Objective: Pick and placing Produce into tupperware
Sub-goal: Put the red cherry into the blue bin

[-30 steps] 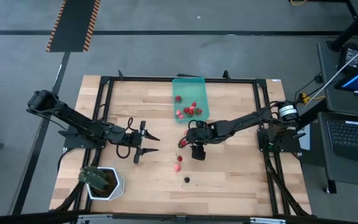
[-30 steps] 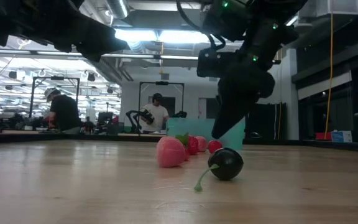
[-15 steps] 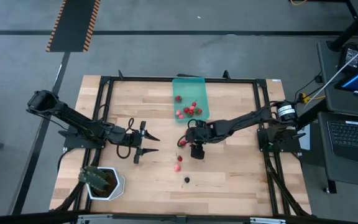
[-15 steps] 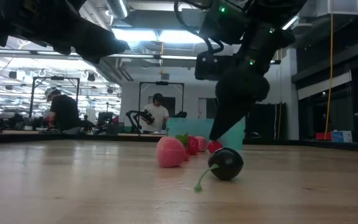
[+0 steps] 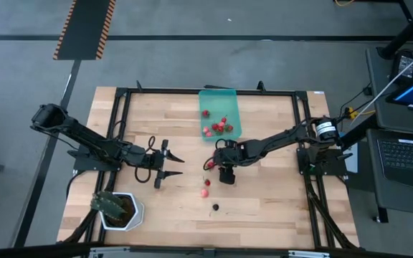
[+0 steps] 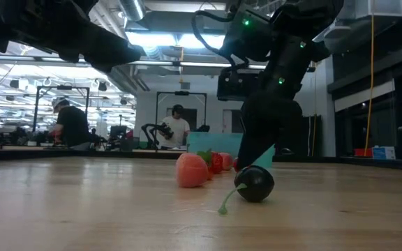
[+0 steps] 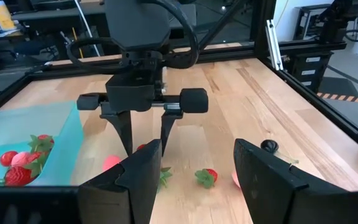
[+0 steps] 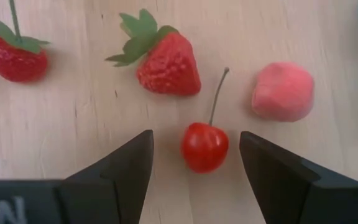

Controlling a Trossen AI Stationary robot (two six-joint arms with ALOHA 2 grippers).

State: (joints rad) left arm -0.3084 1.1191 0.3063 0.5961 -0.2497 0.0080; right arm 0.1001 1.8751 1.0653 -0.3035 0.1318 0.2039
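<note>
My right gripper (image 5: 212, 162) points down over a cluster of loose fruits just in front of the teal tupperware (image 5: 217, 100). It is open. In the right wrist view its fingers (image 8: 196, 140) stand on either side of a small red cherry (image 8: 204, 146) without touching it. A strawberry (image 8: 166, 62), a second strawberry (image 8: 14, 56) and a pink fruit (image 8: 283, 91) lie on the wood beside it. Several red fruits (image 5: 217, 127) lie inside the tupperware. A dark berry (image 6: 255, 183) and a pink fruit (image 6: 190, 170) rest nearer the table's near edge. My left gripper (image 5: 179, 165) waits, open, to the left.
A white pot with a green plant (image 5: 117, 208) stands at the near left corner. Black frame rails (image 5: 124, 107) run round the tabletop. Two more loose fruits (image 5: 206, 188) lie between the right gripper and the dark berry (image 5: 216, 207). People stand in the room beyond (image 6: 68, 125).
My right gripper has come down toward the tabletop among the loose fruits, staying open. The fruits and the left arm have kept still.
</note>
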